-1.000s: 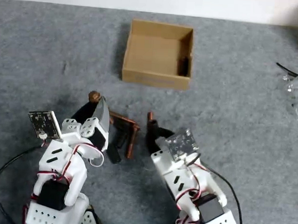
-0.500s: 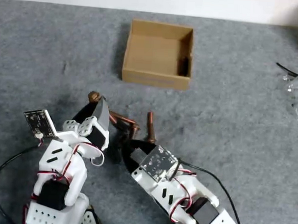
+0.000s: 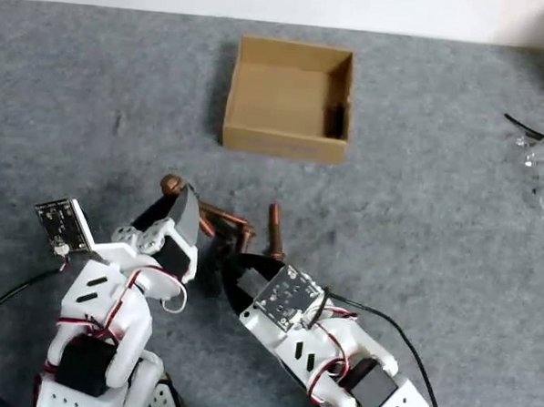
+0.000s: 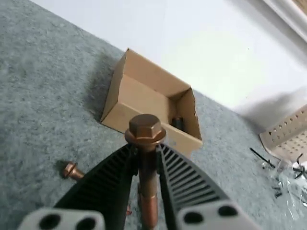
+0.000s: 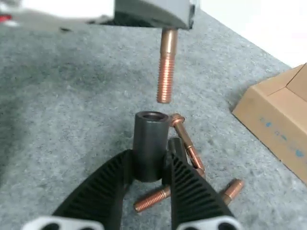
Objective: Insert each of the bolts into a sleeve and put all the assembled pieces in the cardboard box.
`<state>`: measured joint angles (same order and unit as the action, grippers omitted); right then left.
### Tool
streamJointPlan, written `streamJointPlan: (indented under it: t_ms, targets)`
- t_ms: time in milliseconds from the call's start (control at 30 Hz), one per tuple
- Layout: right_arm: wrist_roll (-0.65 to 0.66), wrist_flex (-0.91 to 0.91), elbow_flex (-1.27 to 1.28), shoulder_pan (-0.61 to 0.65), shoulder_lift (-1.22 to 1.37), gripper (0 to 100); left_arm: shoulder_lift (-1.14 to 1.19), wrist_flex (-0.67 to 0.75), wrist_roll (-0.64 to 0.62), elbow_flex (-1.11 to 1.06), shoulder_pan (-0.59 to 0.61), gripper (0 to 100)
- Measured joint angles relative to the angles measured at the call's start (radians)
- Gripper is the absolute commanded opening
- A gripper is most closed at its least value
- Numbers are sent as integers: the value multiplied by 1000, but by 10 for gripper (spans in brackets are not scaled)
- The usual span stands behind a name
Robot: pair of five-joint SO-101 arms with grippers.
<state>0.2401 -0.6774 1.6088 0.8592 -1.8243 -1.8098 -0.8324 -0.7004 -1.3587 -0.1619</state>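
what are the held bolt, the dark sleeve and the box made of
The bolt looks like shiny copper-coloured metal with a threaded shank; it may only be plated. The sleeve is a dark matte tube, either blackened metal or plastic. The box is plain brown matte cardboard.

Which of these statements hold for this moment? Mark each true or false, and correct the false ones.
1. The left gripper is shut on a bolt. True.
2. That bolt is already inside the sleeve held by the right gripper. False: its threaded tip hangs above the sleeve's open end, apart from it.
3. The cardboard box is empty. False: a dark piece stands against one inner wall.
4. Loose bolts lie on the carpet close behind the sleeve. True.
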Motion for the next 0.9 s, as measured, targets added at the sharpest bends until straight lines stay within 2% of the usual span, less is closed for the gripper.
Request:
streamJointPlan:
  t_ms: [133,333,633,900]
  targets:
    - [0,12,0,0,0,5,0,-2,-2,5,3,5]
    - [0,35,37,0,0,5,0,-6,0,5,-72,5]
    - [2,35,37,-25,0,5,0,-11,3,6,-75,5]
    - [2,35,37,-34,0,5,0,-109,0,80,-75,5]
